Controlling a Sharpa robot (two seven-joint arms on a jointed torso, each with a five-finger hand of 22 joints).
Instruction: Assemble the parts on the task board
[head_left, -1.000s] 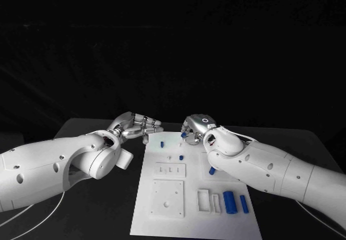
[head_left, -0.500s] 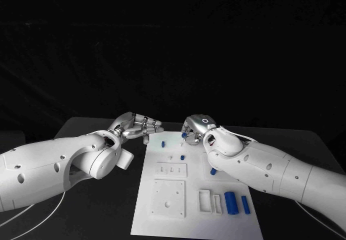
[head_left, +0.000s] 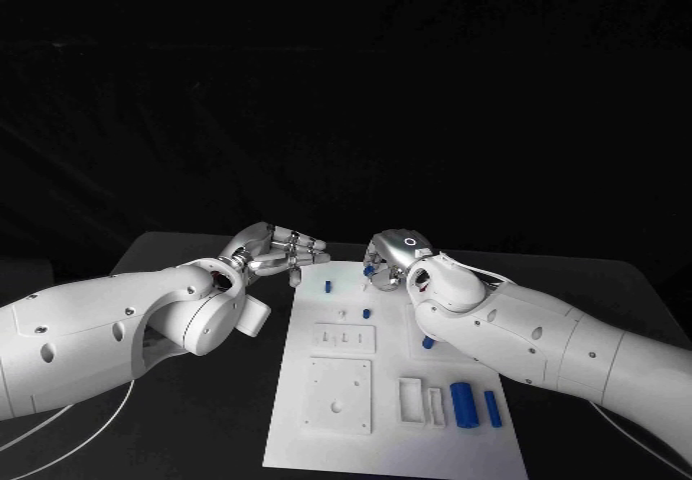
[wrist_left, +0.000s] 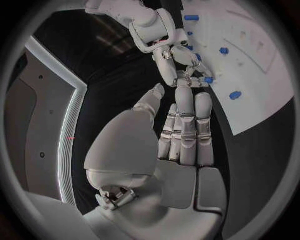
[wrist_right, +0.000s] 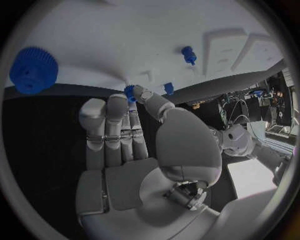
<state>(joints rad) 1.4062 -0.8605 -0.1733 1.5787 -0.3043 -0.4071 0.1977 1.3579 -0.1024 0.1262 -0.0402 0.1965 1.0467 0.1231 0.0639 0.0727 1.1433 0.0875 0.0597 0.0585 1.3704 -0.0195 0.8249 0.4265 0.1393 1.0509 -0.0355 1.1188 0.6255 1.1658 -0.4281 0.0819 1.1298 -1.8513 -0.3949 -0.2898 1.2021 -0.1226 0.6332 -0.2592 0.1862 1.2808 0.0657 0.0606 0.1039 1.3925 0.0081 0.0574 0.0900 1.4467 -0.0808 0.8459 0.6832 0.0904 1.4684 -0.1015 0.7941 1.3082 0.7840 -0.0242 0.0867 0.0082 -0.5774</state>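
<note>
Fingertips of the right hand (head_left: 392, 250) pinched a small blue part (wrist_right: 129, 93) above the task board (head_left: 389, 450), centre frame; left hand (head_left: 271, 250) hovered empty, fingers apart.

One white task board (head_left: 389, 440), two robot hands — left hand (head_left: 271, 250), right hand (head_left: 392, 256) — and about six small blue parts (head_left: 460, 403) visible on the board, some partly hidden.
</note>
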